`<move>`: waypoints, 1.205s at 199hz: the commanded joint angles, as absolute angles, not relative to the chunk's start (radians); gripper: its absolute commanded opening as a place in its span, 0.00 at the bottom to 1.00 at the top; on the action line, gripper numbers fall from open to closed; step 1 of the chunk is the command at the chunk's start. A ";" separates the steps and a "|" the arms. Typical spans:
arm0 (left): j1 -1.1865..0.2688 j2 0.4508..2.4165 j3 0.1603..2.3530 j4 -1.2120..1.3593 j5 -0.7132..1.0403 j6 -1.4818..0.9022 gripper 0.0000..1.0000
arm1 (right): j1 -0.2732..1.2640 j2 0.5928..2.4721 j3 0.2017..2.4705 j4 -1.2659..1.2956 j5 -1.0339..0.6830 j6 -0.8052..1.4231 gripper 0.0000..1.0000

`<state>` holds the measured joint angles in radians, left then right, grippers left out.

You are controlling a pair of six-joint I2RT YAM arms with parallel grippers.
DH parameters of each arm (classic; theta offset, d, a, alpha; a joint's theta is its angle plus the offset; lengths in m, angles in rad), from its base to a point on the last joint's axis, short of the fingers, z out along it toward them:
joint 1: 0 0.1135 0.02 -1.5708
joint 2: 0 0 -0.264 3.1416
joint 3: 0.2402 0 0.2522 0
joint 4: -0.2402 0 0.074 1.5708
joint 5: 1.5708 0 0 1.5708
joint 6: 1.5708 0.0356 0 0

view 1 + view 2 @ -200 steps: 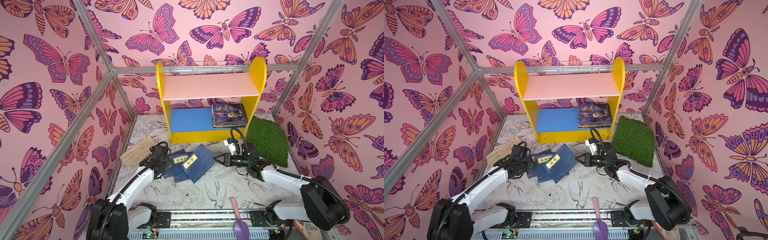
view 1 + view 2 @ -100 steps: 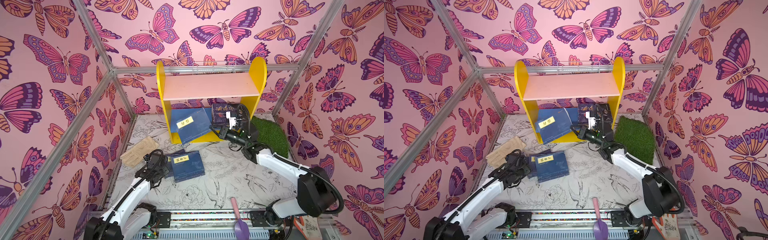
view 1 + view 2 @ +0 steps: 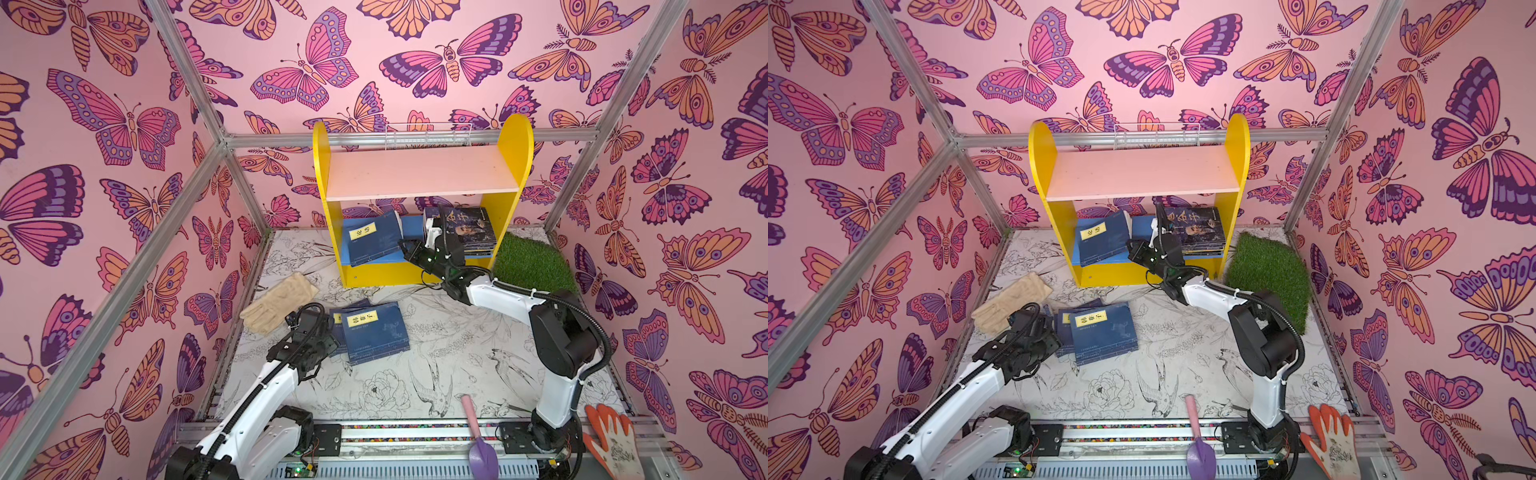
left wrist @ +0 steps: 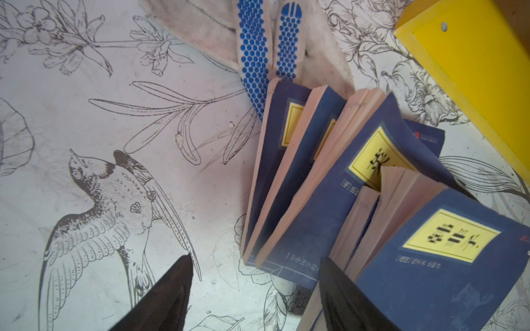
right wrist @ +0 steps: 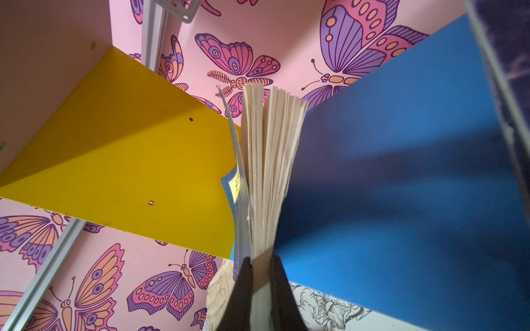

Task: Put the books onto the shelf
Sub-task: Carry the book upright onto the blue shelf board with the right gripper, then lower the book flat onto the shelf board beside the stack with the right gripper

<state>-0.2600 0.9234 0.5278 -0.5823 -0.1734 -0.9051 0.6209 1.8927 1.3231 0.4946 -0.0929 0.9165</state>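
**Right claw placing a navy book on the lower board**

Step in hand: placement. The right gripper [image 5: 261, 266] is clamped on the edge of a navy book [image 3: 369, 240], whose pages fan out ahead of its tips. The book sits tilted on the blue lower board [image 5: 401, 149] of the shelf [image 3: 515, 141]. The portrait-cover stack [image 3: 469, 226] lies just beside the claw's far flank.

The left gripper [image 4: 255, 259] is empty, jaws apart, at the near edge of the loose pile [image 4: 309, 177], with one finger over the top book's corner.

Judgement: next, lay the book flat, let go, and back straight out clear of the stack. The left can then close on the top book.
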 commanded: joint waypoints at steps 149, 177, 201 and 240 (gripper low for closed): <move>-0.252 0.926 0.529 -0.629 -0.160 -0.885 0.74 | 0.676 2.004 1.342 0.470 0.196 1.142 0.00; -0.252 0.928 0.532 -0.630 -0.160 -0.885 0.74 | 0.675 1.990 1.325 0.463 0.243 1.141 0.00; -0.252 0.940 0.537 -0.630 -0.161 -0.882 0.75 | 0.676 1.992 1.316 0.466 0.250 1.171 0.00; -0.252 0.954 0.546 -0.630 -0.155 -0.877 0.75 | 0.680 2.025 1.320 0.480 0.237 1.232 0.00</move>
